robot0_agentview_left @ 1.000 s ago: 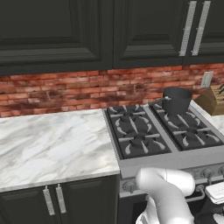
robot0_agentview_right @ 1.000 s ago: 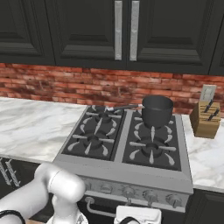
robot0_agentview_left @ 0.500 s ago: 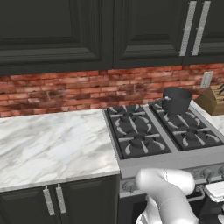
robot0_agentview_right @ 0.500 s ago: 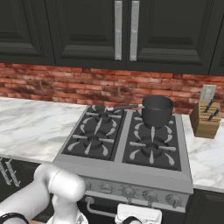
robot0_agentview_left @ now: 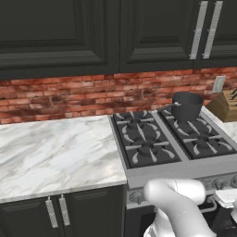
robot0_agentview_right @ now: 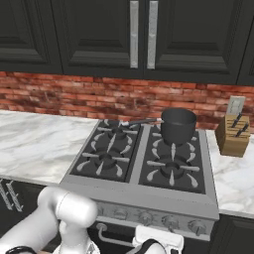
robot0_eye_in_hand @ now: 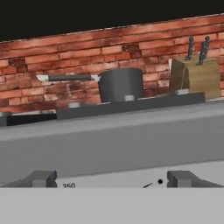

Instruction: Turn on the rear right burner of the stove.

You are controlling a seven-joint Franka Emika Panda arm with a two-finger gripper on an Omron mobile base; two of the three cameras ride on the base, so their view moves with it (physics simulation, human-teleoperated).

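Note:
The stove [robot0_agentview_left: 152, 172] [robot0_agentview_right: 94, 191] is stainless steel with two black grates. A dark grey saucepan [robot0_agentview_left: 187, 105] [robot0_agentview_right: 177, 125] [robot0_eye_in_hand: 120, 84] stands on the rear right burner [robot0_agentview_right: 169, 144], so only the grate prongs around it show. Round silver knobs [robot0_agentview_right: 145, 217] [robot0_agentview_left: 217, 183] line the front panel. My gripper [robot0_eye_in_hand: 111, 179] is open, its fingertips [robot0_eye_in_hand: 41, 178] wide apart, low and close in front of the stove's front panel. The white hand [robot0_agentview_right: 158, 238] [robot0_agentview_left: 227, 198] sits just below the knob row, toward the stove's right side.
A wooden knife block [robot0_agentview_left: 225, 104] [robot0_agentview_right: 233, 134] [robot0_eye_in_hand: 194, 78] stands on the counter right of the stove. Marble counter [robot0_agentview_left: 55, 152] [robot0_agentview_right: 34, 144] stretches to the left. A red brick wall [robot0_agentview_right: 74, 94] and dark upper cabinets [robot0_agentview_right: 141, 34] are behind.

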